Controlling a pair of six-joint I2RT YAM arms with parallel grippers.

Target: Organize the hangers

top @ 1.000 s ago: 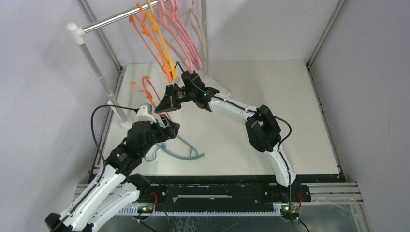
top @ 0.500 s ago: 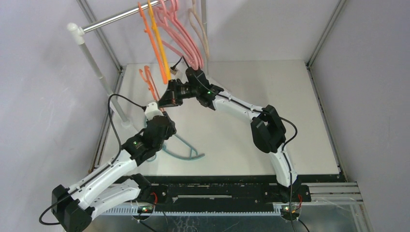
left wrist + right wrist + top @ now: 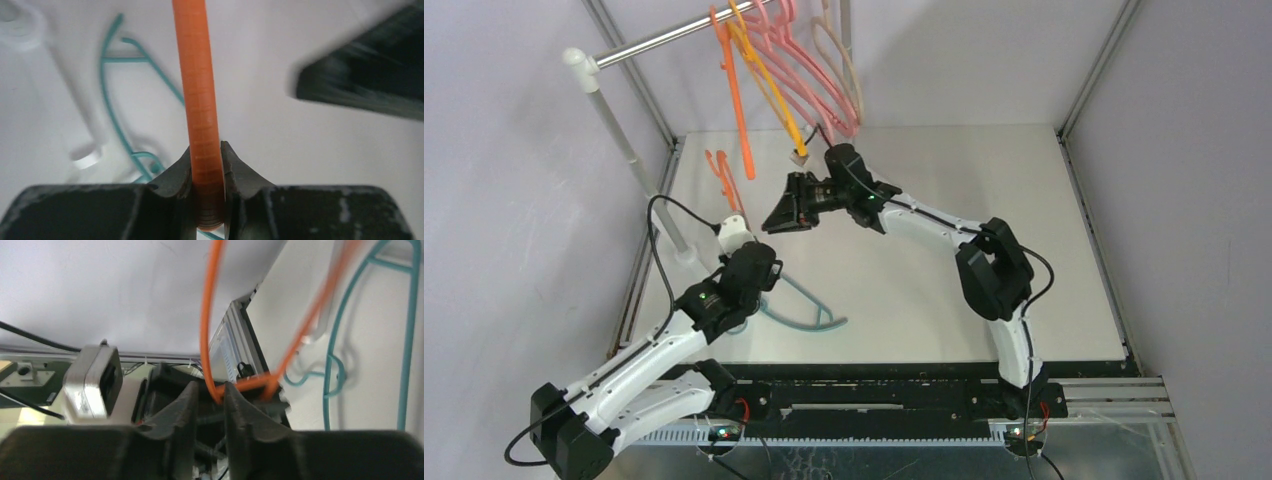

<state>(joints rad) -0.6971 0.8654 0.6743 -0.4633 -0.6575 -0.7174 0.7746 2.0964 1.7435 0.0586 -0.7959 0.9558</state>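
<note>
Orange hanger: thin plastic. We judge it light, springy and slick, apt to swivel in a pinch, so it is best held on a straight bar near the hook. It stands upright near the white post. Left gripper clamps its bar. Right gripper sits apart, jaws nearly together, apparently empty. Teal hanger lies on the table.

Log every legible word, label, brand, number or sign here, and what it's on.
No readable text in any view.
Hangers on the rail, teal hanger, orange hanger: no marks visible.
Small pale piece at a hanging hanger's tip: too small to tell.
</note>
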